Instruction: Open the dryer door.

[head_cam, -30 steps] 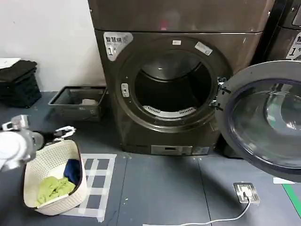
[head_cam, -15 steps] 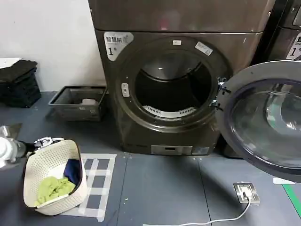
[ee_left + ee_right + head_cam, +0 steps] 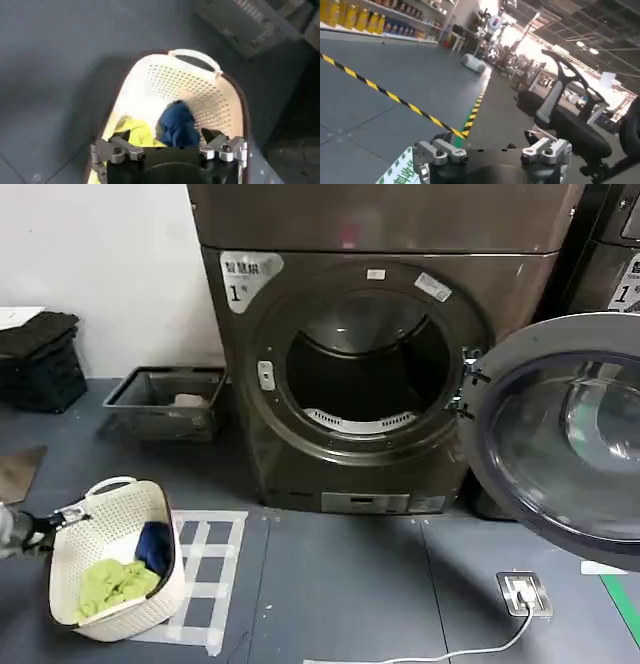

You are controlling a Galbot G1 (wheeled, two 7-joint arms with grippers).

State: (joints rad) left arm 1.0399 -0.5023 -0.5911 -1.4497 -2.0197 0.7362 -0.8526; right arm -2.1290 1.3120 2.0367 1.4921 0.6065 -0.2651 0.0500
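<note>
Grey floor [image 3: 340, 584], taped grid near laundry basket [image 3: 115, 559]. Left gripper [image 3: 167, 150] released, empty, at basket's left rim. Right gripper [image 3: 492, 152] spread, empty, facing aisle. Beyond, dryer door [image 3: 560, 439] swung wide right of drum; white wall behind.

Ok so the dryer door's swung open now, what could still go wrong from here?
1. The dryer door hangs wide open over the floor, above the socket box and its cable; an arm or the base passing there could knock the door or snag the cable.
2. The left gripper, open, hovers right at the laundry basket rim; a careless move might tip the basket and spill the clothes.
</note>
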